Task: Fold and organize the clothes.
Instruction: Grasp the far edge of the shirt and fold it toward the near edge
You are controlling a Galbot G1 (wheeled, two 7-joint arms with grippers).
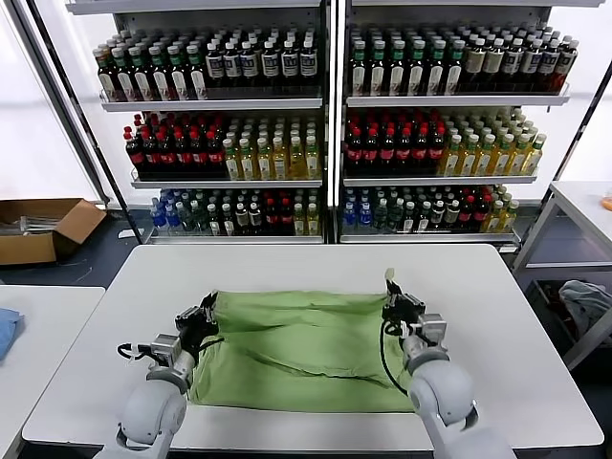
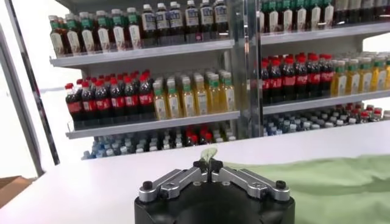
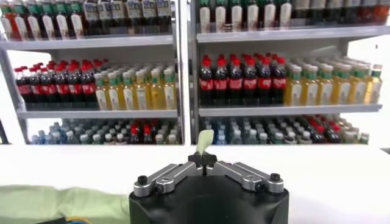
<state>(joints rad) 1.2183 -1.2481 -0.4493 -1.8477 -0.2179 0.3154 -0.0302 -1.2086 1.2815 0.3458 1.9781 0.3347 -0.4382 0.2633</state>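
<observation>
- Polo shirt (image 1: 296, 349): light green, spread as a wide folded rectangle, centre of white table (image 1: 497, 316), slightly toward near edge; collar, buttons and logo not visible.
- Left gripper (image 1: 208, 308): at far-left corner of shirt; fingers (image 2: 200, 165) pinched closed on a small tip of green fabric, seen poking up between them in left wrist view.
- Right gripper (image 1: 390, 292): at far-right corner of shirt; fingers (image 3: 211, 160) closed tight on a pale green fabric tip standing upright above them.
- Shelves (image 1: 325, 100): beyond far edge of table, rows of bottles with red, yellow, dark and clear contents.
- Cardboard box (image 1: 43, 228): on floor, far left.
- Second white table (image 1: 38, 335): left, blue cloth (image 1: 6, 330) at its edge.
- Grey-blue bundle (image 1: 585, 301): right, below a side table.
</observation>
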